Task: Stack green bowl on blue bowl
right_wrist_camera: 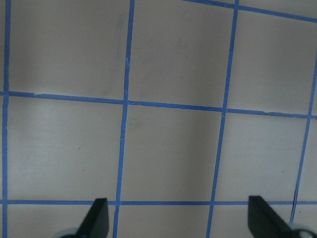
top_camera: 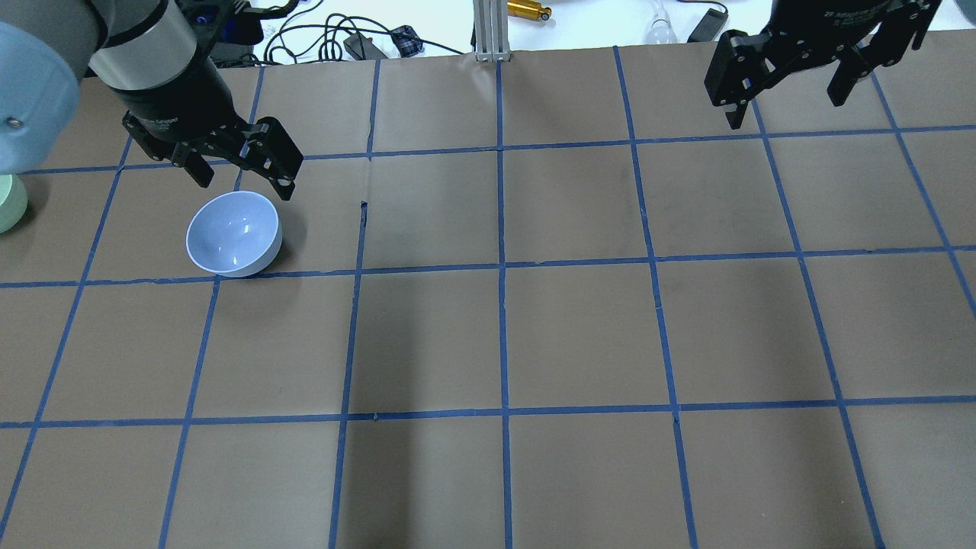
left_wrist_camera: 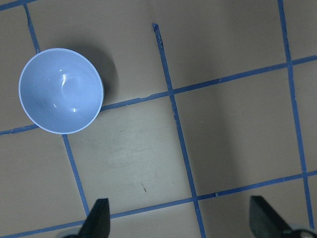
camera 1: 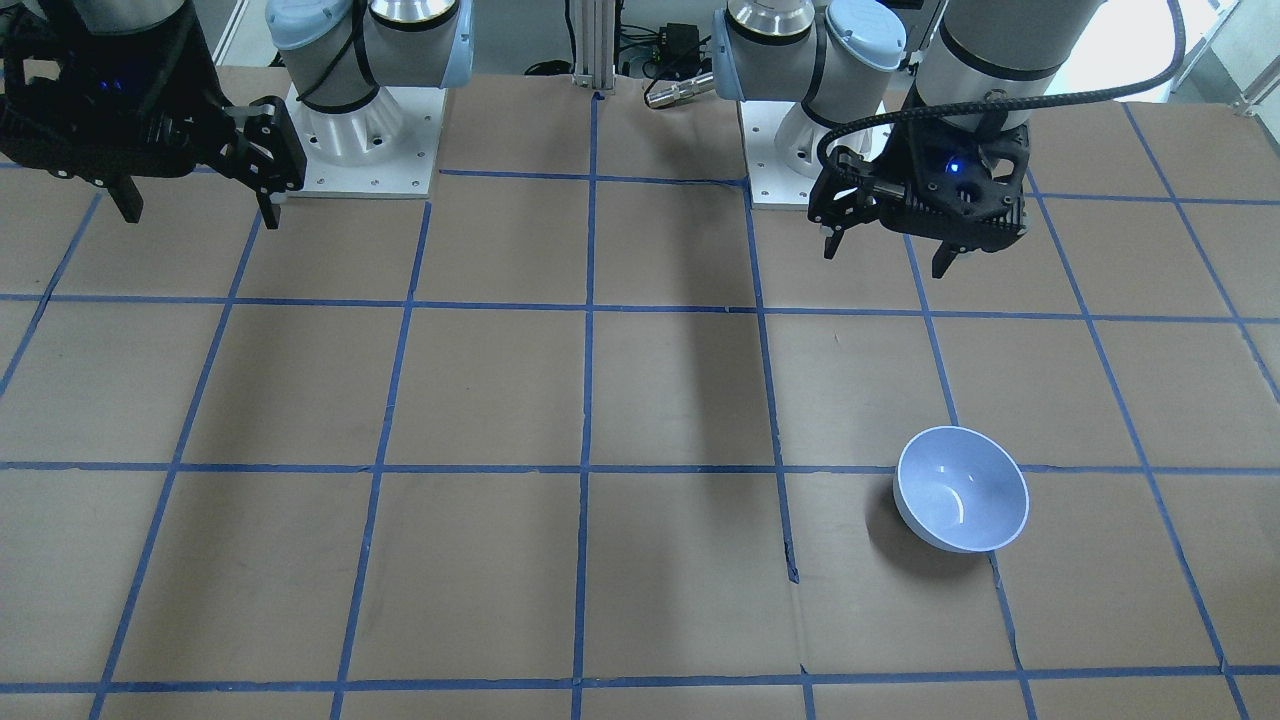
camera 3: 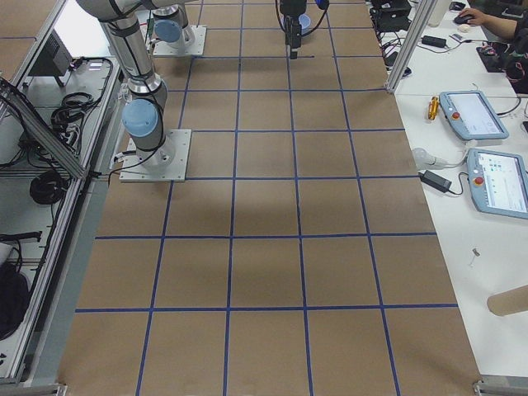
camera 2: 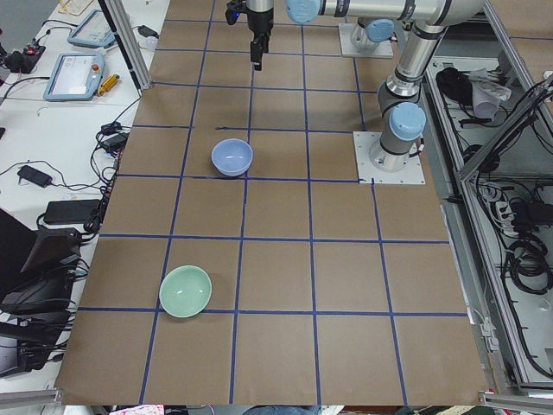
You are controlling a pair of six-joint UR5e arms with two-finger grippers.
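Observation:
The blue bowl [top_camera: 234, 232] stands upright on the brown table, on the robot's left side; it also shows in the front view [camera 1: 962, 488], the left side view [camera 2: 232, 156] and the left wrist view [left_wrist_camera: 61, 90]. The green bowl [camera 2: 185, 290] stands upright farther out toward the table's left end, apart from the blue bowl; only its edge shows in the overhead view [top_camera: 8, 203]. My left gripper [top_camera: 244, 181] hangs open and empty above the table on the near side of the blue bowl. My right gripper [top_camera: 789, 103] is open and empty, high over the far right of the table.
The table [top_camera: 579, 335] is brown paper with a blue tape grid. The two arm bases [camera 1: 365, 140] stand at the robot's edge. A metal post [top_camera: 488, 30] and cables lie beyond the far edge. Tablets and gear [camera 3: 474, 115] sit on a side bench.

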